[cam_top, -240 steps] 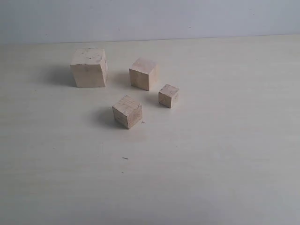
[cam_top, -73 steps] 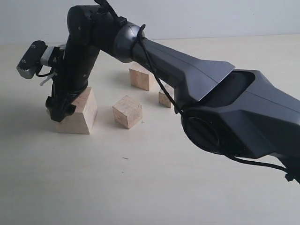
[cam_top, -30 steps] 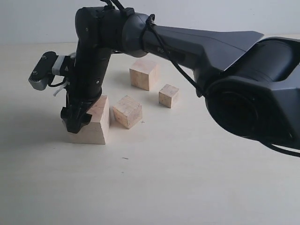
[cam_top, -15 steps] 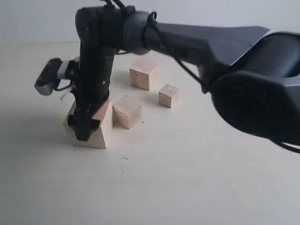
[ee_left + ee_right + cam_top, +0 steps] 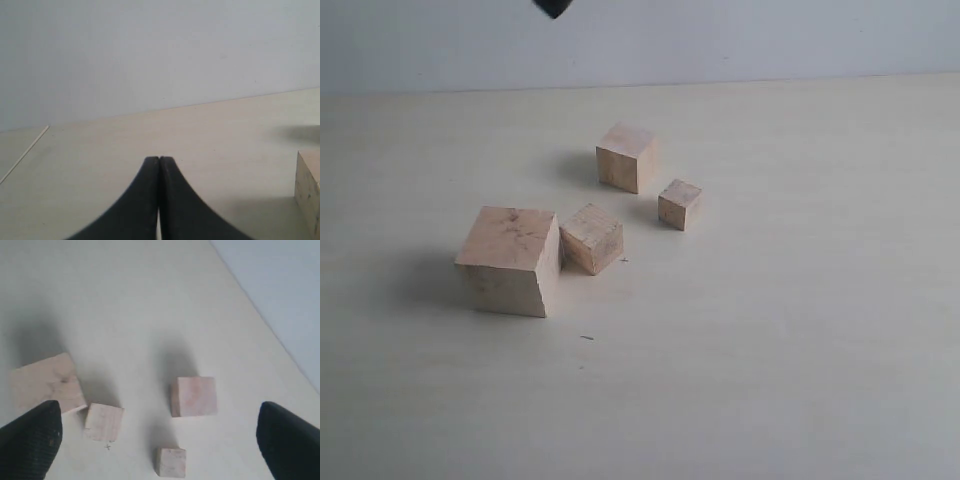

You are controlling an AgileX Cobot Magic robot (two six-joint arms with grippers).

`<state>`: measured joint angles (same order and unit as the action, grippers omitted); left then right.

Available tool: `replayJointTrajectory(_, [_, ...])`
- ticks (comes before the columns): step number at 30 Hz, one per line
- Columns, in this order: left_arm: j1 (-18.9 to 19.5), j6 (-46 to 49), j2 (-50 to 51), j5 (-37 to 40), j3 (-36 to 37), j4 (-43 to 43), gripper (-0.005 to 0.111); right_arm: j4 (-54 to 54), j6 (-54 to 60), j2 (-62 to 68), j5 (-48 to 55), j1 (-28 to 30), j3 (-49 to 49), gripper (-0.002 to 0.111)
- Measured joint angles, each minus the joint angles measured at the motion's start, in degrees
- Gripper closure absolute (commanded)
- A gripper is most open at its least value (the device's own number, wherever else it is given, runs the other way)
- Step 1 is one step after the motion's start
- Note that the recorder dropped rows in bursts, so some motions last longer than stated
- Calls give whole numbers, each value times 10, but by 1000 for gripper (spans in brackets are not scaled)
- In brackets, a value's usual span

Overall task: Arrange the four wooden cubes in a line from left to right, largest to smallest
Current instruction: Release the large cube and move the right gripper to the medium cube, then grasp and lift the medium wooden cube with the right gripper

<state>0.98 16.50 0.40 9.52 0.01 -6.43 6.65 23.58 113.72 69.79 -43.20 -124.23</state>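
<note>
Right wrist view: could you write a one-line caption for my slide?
Open right claw above four wooden cubes, largest beside a smaller one.

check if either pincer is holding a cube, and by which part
Nothing is held. The left pincer is shut empty; the right pincer is open, and all four cubes lie free on the table.

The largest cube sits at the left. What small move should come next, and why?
Probably lower the open right end effector onto the third-largest cube and shift it toward the right of the exterior view. It sits close beside the largest cube, filling the slot that the second-largest cube, farther back, needs.
</note>
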Motion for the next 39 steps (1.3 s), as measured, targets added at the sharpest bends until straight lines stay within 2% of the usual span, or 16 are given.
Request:
replayJointTrajectory(5, [0,0,0,0,0,0,107,0,-19,14,0,53,19,3])
replayJointTrajectory(9, [0,0,0,0,0,0,107,4,2,69,-12,66,89,3])
replayJointTrajectory(12, [0,0,0,0,0,0,107,5,18,129,-83,67,118,3])
replayJointTrajectory(22, [0,0,0,0,0,0,107,-3,20,231,-264,70,118,4])
replayJointTrajectory(24, [0,0,0,0,0,0,107,-4,28,245,-293,72,118,13])
replayJointTrajectory(25, [0,0,0,0,0,0,107,-5,30,248,-301,73,118,22])
replayJointTrajectory(31, [0,0,0,0,0,0,107,-16,52,253,-307,74,118,109])
replayJointTrajectory(39, [0,0,0,0,0,0,107,-25,47,193,-241,74,121,106])
